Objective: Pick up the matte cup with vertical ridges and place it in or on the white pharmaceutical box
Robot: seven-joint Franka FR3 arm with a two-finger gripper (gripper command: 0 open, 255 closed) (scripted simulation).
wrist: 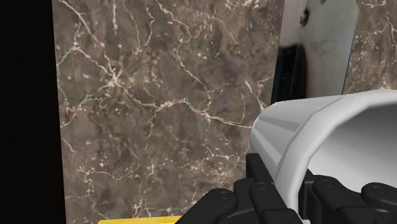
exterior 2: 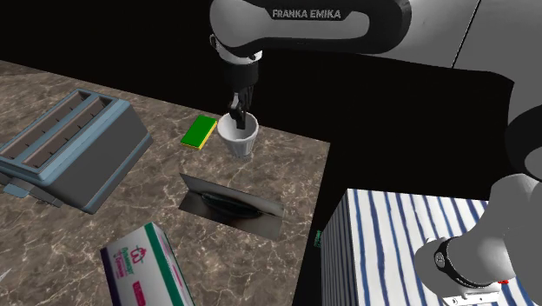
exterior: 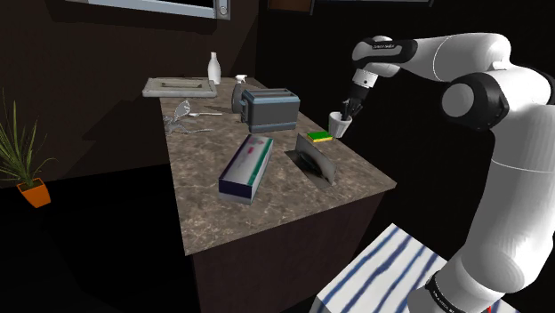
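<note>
- The gripper points down over the far corner of the marble table, at the edge nearest the white arm.
- The fingers are closed narrowly on the wall of the cup. In the wrist view one finger lies outside the wall and the other inside the bowl, with the rim pinched between them.
- The cup is plain white with a pale grey inside, wider at the mouth than at the base. In the second exterior view it leans a little.
- I cannot tell whether its base touches the table.
- A green and yellow sponge lies flat just beside the cup, on the second exterior view's left.
- The box lies flat near the middle of the table, well apart from the cup. It is long and white with a teal stripe along one long edge, dark purple along the other, and pink and green print on top.
- A dark glossy tray sits between the cup and the box.
- A grey-blue toaster stands beyond the box, on the shoulder view's left of the cup.
- The stand, striped blue and white, is below the table's corner at the shoulder view's lower right.
- A black area surrounds the table's far edge.
</note>
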